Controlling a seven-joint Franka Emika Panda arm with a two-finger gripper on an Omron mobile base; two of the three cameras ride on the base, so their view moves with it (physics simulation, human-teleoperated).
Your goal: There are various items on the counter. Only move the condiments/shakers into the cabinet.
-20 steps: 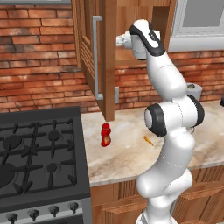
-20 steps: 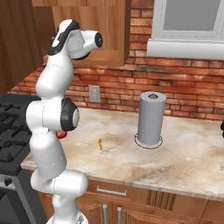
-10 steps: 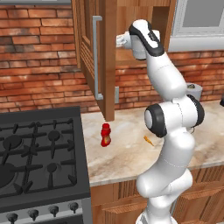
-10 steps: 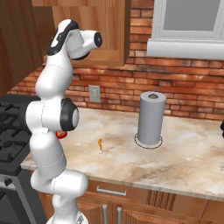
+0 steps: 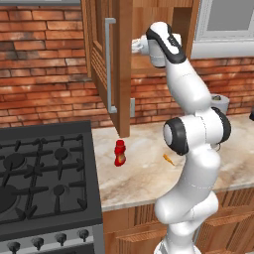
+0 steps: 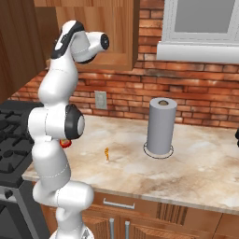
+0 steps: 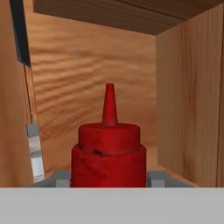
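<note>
Marbled counter, brick wall, cabinet.

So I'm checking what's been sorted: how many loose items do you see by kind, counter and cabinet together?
Red bottles: 2, a squeeze bottle inside the cabinet at the gripper, another bottle on the counter
Orange carrot-like pieces: 1
Grey paper towel rolls: 1
Total: 4
</note>
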